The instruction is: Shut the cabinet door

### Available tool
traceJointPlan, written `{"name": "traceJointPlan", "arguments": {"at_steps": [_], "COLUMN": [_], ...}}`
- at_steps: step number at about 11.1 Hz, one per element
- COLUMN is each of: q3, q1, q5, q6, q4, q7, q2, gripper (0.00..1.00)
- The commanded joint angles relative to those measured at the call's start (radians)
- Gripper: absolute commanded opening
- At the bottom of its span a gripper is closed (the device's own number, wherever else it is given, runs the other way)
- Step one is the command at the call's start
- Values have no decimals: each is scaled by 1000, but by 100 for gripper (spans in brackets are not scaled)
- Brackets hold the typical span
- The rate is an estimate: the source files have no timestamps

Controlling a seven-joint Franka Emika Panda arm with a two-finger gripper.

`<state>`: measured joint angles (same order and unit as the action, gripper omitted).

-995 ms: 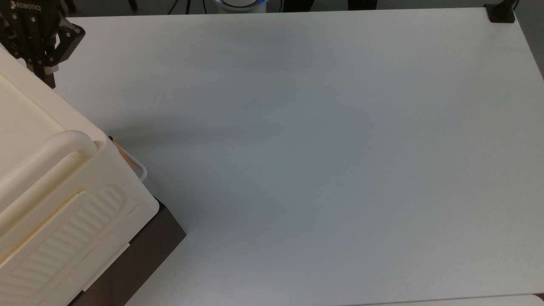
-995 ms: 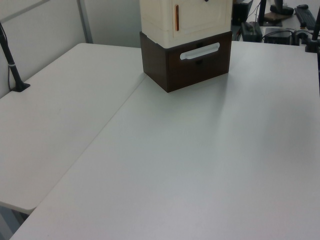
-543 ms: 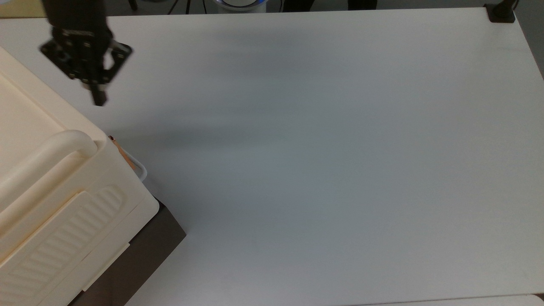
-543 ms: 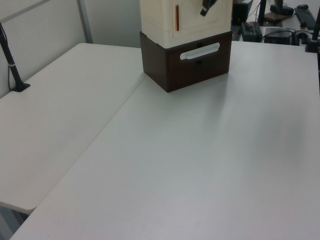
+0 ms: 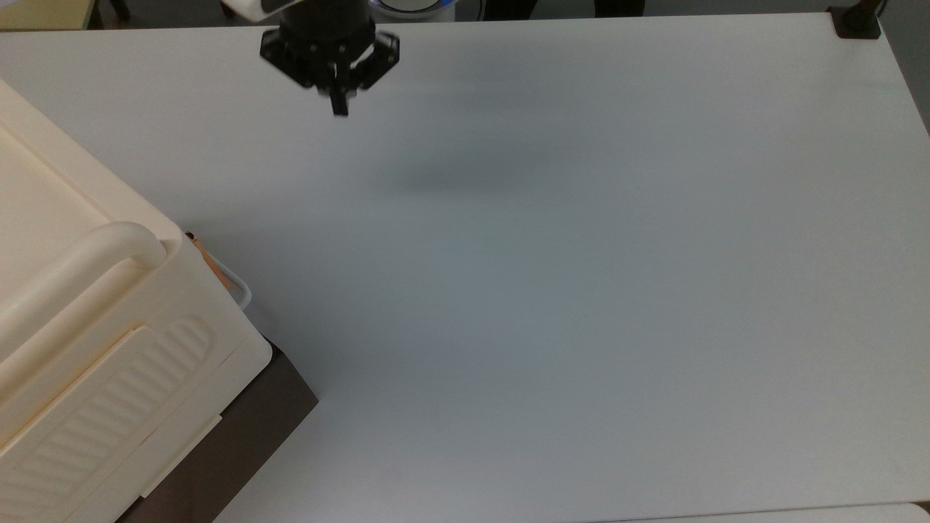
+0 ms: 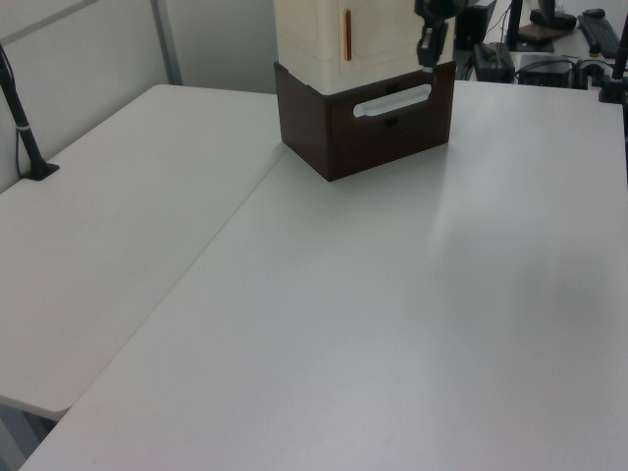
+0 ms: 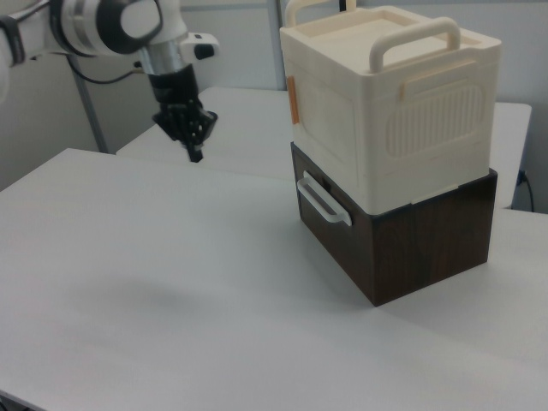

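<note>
Cream cabinet (image 7: 390, 120) stands on its brown base (image 7: 402, 240), door (image 7: 321, 111) flush, we see | gripper (image 7: 194, 152) pinched narrow, holding nothing, above the table (image 5: 581, 290), well apart from the cabinet

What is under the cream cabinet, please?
The cabinet stands on a dark brown base with a pale bar handle, which rests on the white table. What is inside the base is hidden.

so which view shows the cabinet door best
The right view: the cabinet door faces the camera's left, shut flush on the cabinet. The left view cuts off its upper part above the brown base. The top view shows just the orange handle edge.
</note>
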<state>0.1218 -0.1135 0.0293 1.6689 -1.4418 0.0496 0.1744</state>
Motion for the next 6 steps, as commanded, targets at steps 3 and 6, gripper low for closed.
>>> {"name": "traceJointPlan", "arguments": {"at_steps": [3, 6], "q3": [-152, -143], "q1": [109, 112], "q5": [18, 20], "q6": [-124, -120], "q4": [-113, -115], "q7": [-19, -45], "q2": [-139, -133], "gripper": [100, 100]}}
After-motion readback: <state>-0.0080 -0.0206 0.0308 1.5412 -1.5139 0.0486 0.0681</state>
